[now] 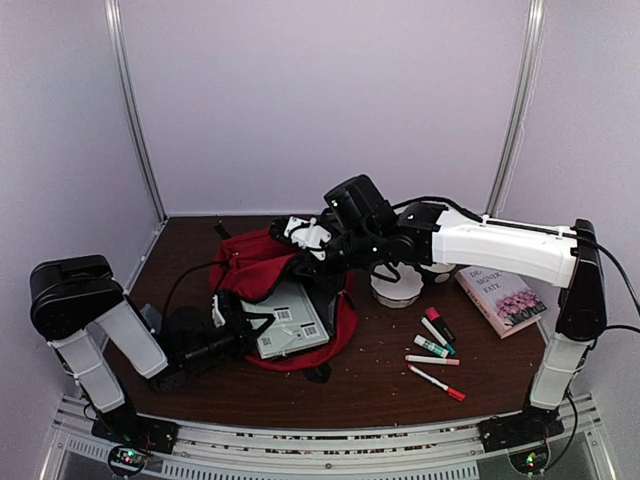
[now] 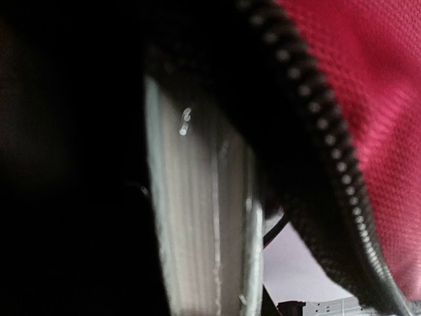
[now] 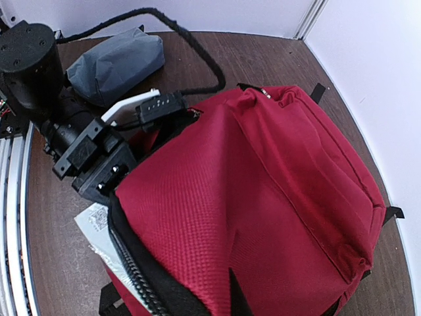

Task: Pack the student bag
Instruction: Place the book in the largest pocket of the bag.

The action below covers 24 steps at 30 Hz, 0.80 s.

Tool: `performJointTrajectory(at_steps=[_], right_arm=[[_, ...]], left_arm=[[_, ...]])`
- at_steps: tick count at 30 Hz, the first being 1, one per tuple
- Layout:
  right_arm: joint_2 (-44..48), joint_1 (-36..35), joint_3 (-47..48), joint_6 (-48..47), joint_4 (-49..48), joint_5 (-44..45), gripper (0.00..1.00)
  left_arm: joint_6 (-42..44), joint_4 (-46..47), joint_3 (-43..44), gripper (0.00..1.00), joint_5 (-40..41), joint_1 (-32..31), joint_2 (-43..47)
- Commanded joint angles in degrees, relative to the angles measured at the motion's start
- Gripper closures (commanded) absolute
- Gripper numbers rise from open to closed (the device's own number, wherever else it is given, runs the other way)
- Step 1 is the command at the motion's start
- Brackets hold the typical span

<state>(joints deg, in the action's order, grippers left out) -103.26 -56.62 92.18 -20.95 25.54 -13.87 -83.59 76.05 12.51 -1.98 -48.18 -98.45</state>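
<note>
White walls [image 1: 320,100], brown table [image 1: 375,388], student bag [image 1: 250,266]

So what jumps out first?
The large red fabric backpack sits mid-table, mouth open, a flat silver-grey slab with barcode stickers lying in it. The right gripper is at its far end, the left gripper at its left edge. Marker pens and a flower-covered book lie right of it.

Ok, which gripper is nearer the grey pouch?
Left. The left gripper is at the opening of the student bag, near the grey pouch; the right gripper is over the bag's far end.
</note>
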Motion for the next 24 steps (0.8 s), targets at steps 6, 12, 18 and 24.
performJointTrajectory(at_steps=[6,12,18,24], right_arm=[[2.5,-0.8,-1.5,-2.0,-0.3,-1.9,1.00],[3.8,-1.2,-3.2,-3.9,0.5,-5.4,1.00],[5.0,-1.9,-4.8,-6.2,0.8,-5.3,1.00],[4.6,-1.8,-4.7,-6.8,0.9,-3.4,1.00]], left_arm=[[-1.0,8.7,13.4,1.00,-7.0,3.5,-2.9],[-2.2,7.7,18.9,1.00,-10.4,5.2,-9.1],[1.6,-4.4,21.0,0.87,-10.6,7.1,-8.4],[3.4,-14.5,21.7,0.49,-11.4,7.7,-5.2]])
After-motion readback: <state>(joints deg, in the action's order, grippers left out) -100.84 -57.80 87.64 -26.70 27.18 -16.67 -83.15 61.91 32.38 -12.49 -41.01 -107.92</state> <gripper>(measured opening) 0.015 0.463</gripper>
